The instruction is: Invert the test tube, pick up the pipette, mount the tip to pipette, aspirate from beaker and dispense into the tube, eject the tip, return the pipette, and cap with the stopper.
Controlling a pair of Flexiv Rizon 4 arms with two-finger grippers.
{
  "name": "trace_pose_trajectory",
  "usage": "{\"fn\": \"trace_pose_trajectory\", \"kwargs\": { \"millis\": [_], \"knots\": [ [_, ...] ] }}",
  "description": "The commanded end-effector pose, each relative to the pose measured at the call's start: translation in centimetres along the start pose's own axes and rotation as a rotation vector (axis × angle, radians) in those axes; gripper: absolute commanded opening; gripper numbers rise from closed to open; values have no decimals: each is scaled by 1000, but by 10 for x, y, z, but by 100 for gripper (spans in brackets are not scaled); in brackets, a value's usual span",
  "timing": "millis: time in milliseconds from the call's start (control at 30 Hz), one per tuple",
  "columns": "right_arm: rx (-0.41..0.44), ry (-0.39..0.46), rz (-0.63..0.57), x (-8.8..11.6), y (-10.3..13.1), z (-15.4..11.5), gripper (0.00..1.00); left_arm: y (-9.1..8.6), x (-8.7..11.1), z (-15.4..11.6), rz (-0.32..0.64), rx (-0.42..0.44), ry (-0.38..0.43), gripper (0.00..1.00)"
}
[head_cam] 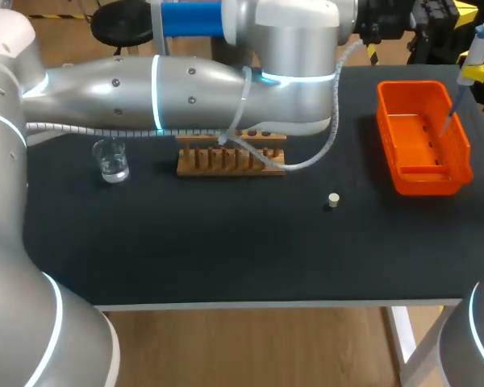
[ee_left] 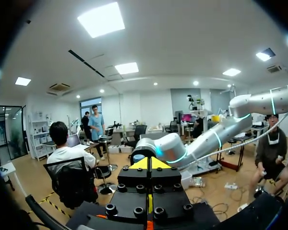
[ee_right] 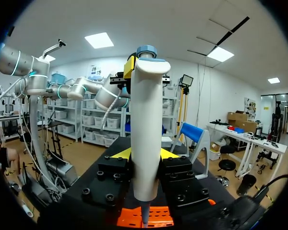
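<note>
- The left arm point(head_cam: 185, 89) lay across the tabletop point(head_cam: 226, 258) behind the wooden rack point(head_cam: 230, 161); the left gripper point(ee_left: 151, 163) had its fingers point(ee_left: 144, 164) clenched on nothing.
- The orange bin point(head_cam: 423, 184) sat well right of the rack.
- The right gripper point(ee_right: 145, 154) was grasping the pipette point(ee_right: 145, 120) above the bin.
- The beaker point(head_cam: 111, 161) stood left of the rack.
- The stopper point(head_cam: 332, 201) lay to the rack's front right.

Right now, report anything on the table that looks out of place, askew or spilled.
Nothing looks spilled or damaged. The beaker stands upright, and the wooden rack sits square, partly hidden by my left arm. Only the small stopper looks stray, alone on the bare table, apart from the rack.
</note>
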State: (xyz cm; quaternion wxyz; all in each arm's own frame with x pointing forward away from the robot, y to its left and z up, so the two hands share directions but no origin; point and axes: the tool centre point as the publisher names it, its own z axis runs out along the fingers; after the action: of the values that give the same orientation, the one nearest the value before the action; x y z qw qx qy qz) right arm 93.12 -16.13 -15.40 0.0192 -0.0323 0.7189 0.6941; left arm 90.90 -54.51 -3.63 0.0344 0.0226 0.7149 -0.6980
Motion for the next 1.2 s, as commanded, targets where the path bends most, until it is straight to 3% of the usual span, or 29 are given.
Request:
{"fn": "trace_pose_trajectory", "kwargs": {
  "millis": [33, 1200],
  "knots": [
    [4, -2, 0, 1, 2, 0, 0, 4, 0, 11, -2, 9, -4, 0],
    [4, -2, 0, 1, 2, 0, 0, 18, -6, 29, -12, 7, -9, 0]
  ]
}}
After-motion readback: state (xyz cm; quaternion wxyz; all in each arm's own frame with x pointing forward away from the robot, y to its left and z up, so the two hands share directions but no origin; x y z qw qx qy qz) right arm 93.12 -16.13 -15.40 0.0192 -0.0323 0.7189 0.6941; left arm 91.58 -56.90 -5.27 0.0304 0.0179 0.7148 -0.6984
